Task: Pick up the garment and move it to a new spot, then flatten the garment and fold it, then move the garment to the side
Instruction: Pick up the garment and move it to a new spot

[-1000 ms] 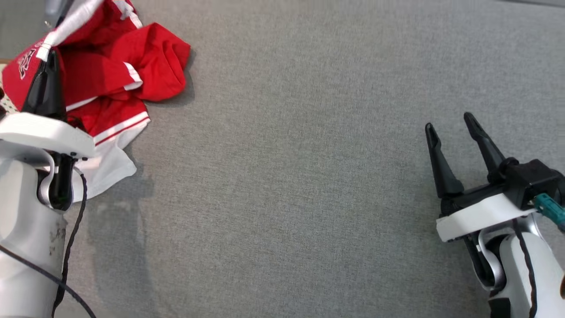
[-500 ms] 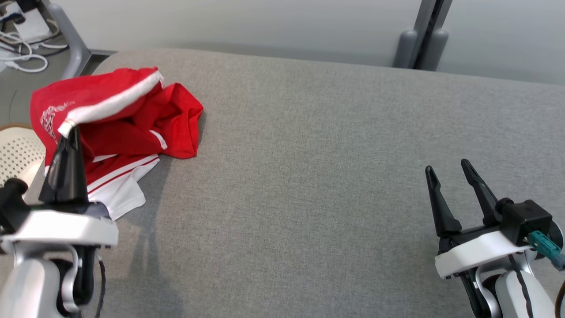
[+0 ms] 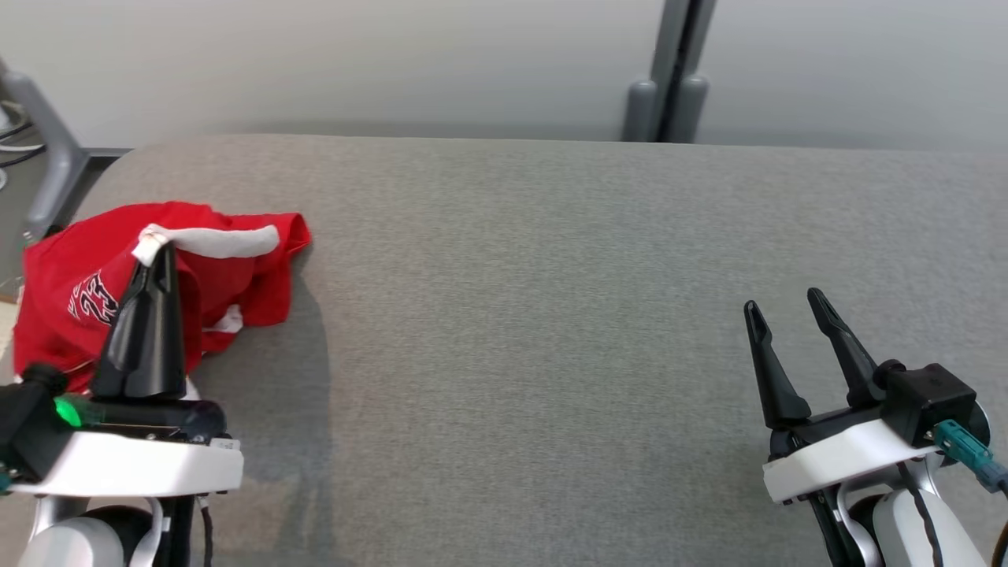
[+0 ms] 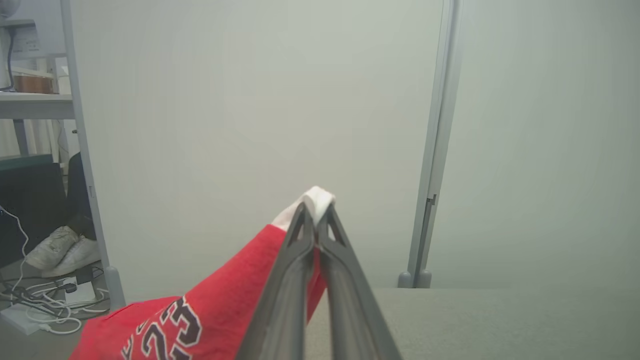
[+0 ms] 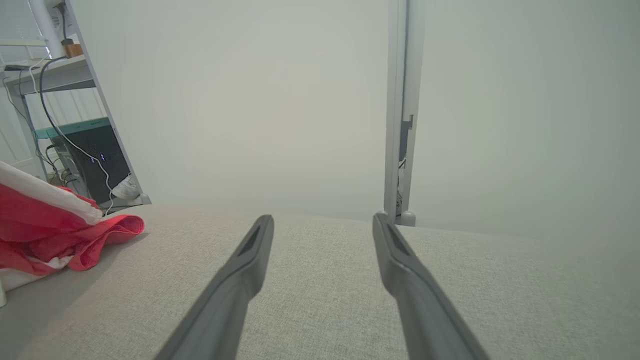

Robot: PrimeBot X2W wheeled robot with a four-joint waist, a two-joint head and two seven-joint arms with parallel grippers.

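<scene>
While left gripper [image 3: 160, 253] pinches white hem [image 3: 228, 241] of crumpled red jersey garment [image 3: 67, 272] at nine o'clock, carry high toward grey fabric tabletop [image 3: 535, 315] centre; right gripper [image 3: 780, 300] wide, empty.

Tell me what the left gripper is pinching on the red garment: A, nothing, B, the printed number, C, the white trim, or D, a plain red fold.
C: the left gripper is shut on the white trim of the garment, which pokes out past its tips.

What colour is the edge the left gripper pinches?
White trim on red garment; best in left wrist view.
</scene>
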